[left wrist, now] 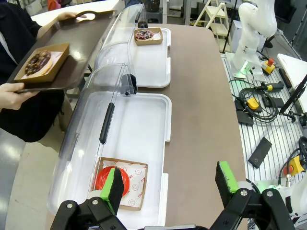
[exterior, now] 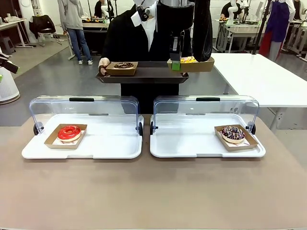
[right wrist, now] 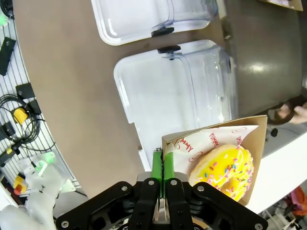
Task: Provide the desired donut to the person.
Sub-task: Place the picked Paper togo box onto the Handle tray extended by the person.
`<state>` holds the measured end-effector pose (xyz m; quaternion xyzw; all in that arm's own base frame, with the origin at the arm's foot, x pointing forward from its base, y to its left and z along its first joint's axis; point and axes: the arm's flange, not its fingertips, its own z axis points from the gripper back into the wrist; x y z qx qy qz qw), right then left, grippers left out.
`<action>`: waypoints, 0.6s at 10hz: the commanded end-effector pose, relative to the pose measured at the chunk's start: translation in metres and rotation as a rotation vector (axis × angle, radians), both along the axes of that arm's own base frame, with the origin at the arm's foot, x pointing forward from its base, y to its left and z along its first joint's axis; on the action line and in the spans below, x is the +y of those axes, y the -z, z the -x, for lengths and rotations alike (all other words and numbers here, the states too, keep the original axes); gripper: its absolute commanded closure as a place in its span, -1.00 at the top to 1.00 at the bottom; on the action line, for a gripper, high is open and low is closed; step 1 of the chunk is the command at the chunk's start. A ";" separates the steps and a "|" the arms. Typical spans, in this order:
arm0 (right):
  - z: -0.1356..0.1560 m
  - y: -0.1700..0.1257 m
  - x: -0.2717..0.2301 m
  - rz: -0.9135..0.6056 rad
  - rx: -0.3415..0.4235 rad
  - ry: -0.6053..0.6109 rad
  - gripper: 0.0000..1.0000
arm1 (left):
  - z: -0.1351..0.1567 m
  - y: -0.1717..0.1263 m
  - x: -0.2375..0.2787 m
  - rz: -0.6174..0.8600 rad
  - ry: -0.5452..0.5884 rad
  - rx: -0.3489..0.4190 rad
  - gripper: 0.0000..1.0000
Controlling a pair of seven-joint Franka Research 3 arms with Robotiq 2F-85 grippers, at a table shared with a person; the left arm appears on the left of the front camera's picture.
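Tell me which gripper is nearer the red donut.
Left. The left gripper hovers open up to the left of the red donut; the right gripper is across the table at the person's tray.

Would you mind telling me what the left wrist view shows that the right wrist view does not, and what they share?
Left wrist view alone: the red donut in its paper tray, the chocolate donut on the person's serving tray, the sprinkled chocolate donut in the far white tray, and the left gripper with jaws open, holding nothing. Right wrist view alone: the yellow sprinkled donut, its paper tray pinched by the shut right gripper. Both share the brown table and the two white trays with clear lids.
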<state>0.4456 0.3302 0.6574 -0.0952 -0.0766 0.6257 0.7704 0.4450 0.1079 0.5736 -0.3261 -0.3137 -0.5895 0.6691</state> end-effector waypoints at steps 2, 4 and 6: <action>0.003 0.001 -0.003 0.001 0.007 -0.006 -1.00 | 0.001 -0.001 0.000 0.006 0.001 0.000 1.00; 0.003 0.001 -0.003 0.001 0.007 -0.006 -1.00 | 0.001 -0.001 0.000 0.006 0.001 0.000 1.00; 0.003 0.001 -0.003 0.001 0.007 -0.006 -1.00 | 0.001 -0.001 0.000 0.006 0.001 0.000 1.00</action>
